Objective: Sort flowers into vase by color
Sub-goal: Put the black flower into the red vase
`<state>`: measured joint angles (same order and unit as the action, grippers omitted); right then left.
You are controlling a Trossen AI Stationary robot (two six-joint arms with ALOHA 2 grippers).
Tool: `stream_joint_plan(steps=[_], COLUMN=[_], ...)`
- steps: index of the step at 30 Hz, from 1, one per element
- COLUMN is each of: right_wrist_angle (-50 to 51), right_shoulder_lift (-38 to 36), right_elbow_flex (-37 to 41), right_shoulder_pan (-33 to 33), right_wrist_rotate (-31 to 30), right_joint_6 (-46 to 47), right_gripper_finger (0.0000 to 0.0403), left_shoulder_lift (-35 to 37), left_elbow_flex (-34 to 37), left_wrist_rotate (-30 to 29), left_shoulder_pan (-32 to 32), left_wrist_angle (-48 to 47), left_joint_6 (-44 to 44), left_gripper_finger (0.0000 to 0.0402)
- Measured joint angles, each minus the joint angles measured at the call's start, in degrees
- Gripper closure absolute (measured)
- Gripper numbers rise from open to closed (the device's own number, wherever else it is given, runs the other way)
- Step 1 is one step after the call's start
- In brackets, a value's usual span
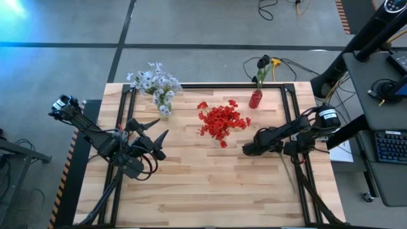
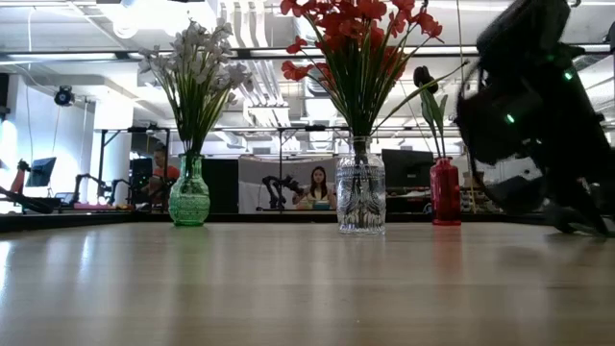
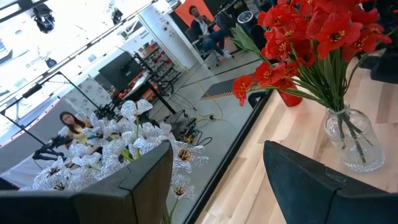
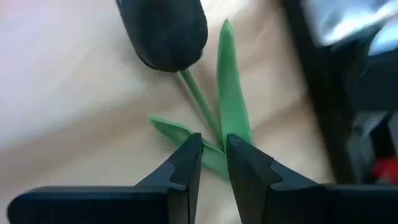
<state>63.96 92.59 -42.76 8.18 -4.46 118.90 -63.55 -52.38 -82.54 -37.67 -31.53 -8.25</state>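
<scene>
Right wrist view: my right pincer [image 4: 213, 155] sits low over the desk [image 4: 68, 93], its two dark fingers [image 4: 186, 165] drawn nearly together around the thin green stem of a dark flower [image 4: 166, 31]. The stem runs between the fingertips; I take it as clamped there. The blackish bloom lies just ahead of the tips, flat on the wood, with one long green leaf [image 4: 231, 93] beside the stem and a shorter leaf crossing under the fingers.

High view: the right pincer [image 1: 247, 150] is right of centre on the desk [image 1: 210, 191], just beside the clear vase of red flowers [image 1: 221, 121]. The dark flower itself cannot be made out from here. A small red vase [image 1: 255, 98] with one dark flower [image 1: 262, 62] stands at the far edge, beyond the pincer. White flowers [image 1: 154, 81] in a green vase stand at the far left.

Left pincer [image 1: 154, 130]: fingers apart, holding nothing, hovering left of the red flowers and near the white ones.

Low view: green vase [image 2: 189, 197], clear vase [image 2: 360, 197] and red vase [image 2: 445, 192] stand in a row, all upright. My right arm [image 2: 533, 115] fills the right side; its pincer is hidden here. People sit in the room behind.
</scene>
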Motion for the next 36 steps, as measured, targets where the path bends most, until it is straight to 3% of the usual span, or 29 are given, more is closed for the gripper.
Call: stream_joint_plan(steps=[4, 8, 14, 18, 21, 36], right_wrist_angle=[0.47, 1.98, 4.67, 11.44, 15.86, 9.37], right_shoulder_lift=[0.04, -1.67, -2.11, -2.28, -2.89, -4.41], right_elbow_flex=[-5.17, -8.36, -12.58, -14.47, -14.33, -10.34], right_shoulder_pan=[1.91, 2.47, 3.09, 2.77, 1.73, -9.37], right_wrist_rotate=[1.61, -2.46, -2.82, 1.61, 3.72, 12.23], right_joint_6=[-0.38, -0.46, -6.75, -10.61, -16.09, -44.73], right_gripper_finger=[0.0332, 0.0329, 0.033, 0.0327, 0.0318, 0.0228], left_shoulder_lift=[0.0, 0.0, 0.0, 0.0, 0.0, 0.0], left_elbow_flex=[0.02, 0.02, 0.02, 0.02, 0.02, 0.02], left_wrist_rotate=[-0.02, 0.0, 0.01, 0.61, 0.62, 0.63], left_shoulder_pan=[0.0, 0.0, 0.0, 0.0, 0.0, 0.0], left_wrist_angle=[0.01, 0.0, -0.01, 0.0, 0.0, 0.01], left_joint_6=[-0.01, -0.02, -0.02, -0.04, -0.04, -0.24], left_gripper_finger=[0.0168, 0.0168, 0.0168, 0.0168, 0.0168, 0.0168])
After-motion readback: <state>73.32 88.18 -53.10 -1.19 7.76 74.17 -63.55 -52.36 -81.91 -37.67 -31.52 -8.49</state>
